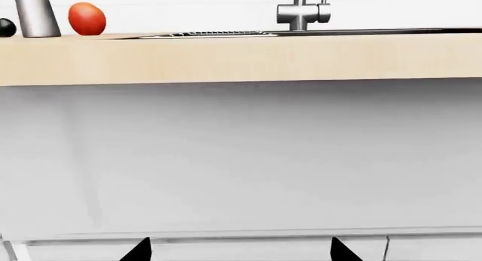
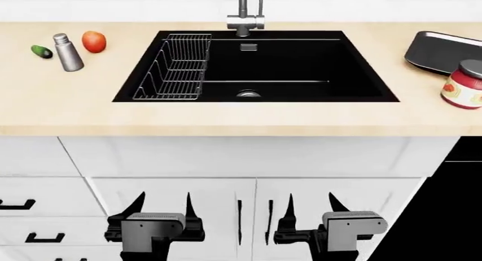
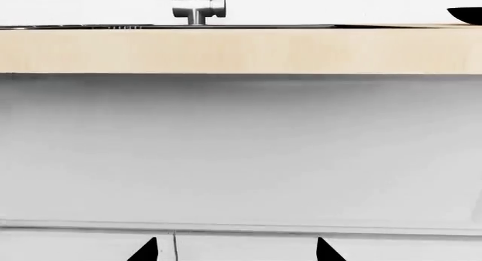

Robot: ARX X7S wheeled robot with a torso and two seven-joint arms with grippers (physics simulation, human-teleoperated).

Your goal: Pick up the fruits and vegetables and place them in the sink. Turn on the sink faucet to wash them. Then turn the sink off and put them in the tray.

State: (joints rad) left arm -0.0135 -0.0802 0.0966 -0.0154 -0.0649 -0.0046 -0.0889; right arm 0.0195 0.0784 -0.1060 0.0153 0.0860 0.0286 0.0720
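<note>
Table (image 2: 226, 117): light wood top over white cabinets (image 2: 173, 159). Sink (image 2: 301, 63) set into it at centre, black, empty but for the wire rack (image 2: 177, 69) along its 9 o'clock side. Faucet (image 2: 245, 15) at sink's 12 o'clock. Tray (image 2: 441, 52) at 3 o'clock of sink, tilted; sauce jar (image 2: 463, 85) just beside it at 5 o'clock. Shaker (image 2: 68, 52) at 9 o'clock of sink, standing between red-orange fruit (image 2: 93, 41) and cucumber (image 2: 42, 51). Left gripper (image 2: 160, 203) and right gripper (image 2: 310, 203): both released, empty, fingers spread, low before the cabinets.
</note>
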